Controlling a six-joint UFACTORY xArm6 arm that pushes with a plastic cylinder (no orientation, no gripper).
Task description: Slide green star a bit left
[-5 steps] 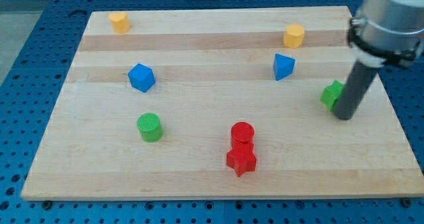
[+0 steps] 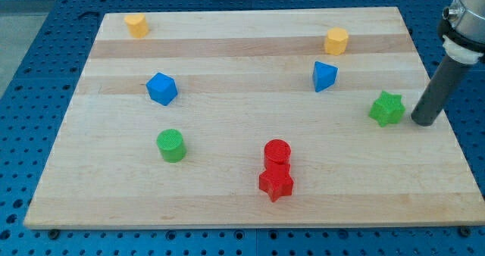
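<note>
The green star (image 2: 386, 108) lies on the wooden board (image 2: 242, 195) at the view's right. My tip (image 2: 423, 123) rests on the board just right of the star, a small gap apart from it. The dark rod rises from the tip toward the view's upper right corner. The whole star shows.
A blue block (image 2: 324, 76) and a yellow block (image 2: 336, 40) lie up-left of the star. A red cylinder (image 2: 277, 151) and a red star (image 2: 276, 183) touch at the bottom middle. A green cylinder (image 2: 171, 145), a blue block (image 2: 161, 88) and a yellow block (image 2: 136, 25) lie left.
My tip has moved right, from over the star's right side to a spot clear of it. The star now shows in full and has barely shifted.
</note>
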